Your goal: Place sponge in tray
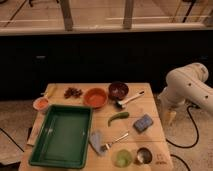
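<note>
The sponge [143,123], a small thick blue-grey block, lies on the right part of the wooden table. The tray [62,137], large, dark green and with a raised rim, sits at the table's front left with nothing in it. My gripper [170,117] hangs pointing down at the end of the white arm [187,85], just off the table's right edge. It is to the right of the sponge, a little apart from it, and holds nothing that I can see.
A flat pale grey-blue cloth [97,141], a fork [117,139], a green cup [123,158] and a metal cup [143,156] lie at the front. An orange bowl [95,97], a dark bowl [118,90], a white-handled tool [130,100] and a green pepper [118,117] lie further back.
</note>
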Motion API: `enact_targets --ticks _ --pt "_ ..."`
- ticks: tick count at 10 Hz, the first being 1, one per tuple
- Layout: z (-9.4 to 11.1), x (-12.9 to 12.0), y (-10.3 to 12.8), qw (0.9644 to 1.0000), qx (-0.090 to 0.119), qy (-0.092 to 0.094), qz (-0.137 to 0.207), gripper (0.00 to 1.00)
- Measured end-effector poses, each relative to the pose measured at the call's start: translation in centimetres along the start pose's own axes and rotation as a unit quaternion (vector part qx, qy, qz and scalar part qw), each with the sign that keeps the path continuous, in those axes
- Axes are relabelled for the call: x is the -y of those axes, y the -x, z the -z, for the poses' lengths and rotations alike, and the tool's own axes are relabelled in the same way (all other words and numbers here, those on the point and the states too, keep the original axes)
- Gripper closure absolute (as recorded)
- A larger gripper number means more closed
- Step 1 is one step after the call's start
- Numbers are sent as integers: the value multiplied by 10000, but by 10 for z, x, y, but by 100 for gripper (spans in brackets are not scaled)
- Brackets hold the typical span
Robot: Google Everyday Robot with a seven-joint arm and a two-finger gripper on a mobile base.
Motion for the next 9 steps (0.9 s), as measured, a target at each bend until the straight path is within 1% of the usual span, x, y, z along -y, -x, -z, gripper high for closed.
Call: enact_targets --ticks 5,7,8,9 --pt "0 0 0 10000 -2 0 5 20" --pt "-12 -1 3 10000 -8 1 76 20" --pt "-29 -3 12 9999 19 27 170 20" --pt "-33 -4 14 9998 17 29 193 20"
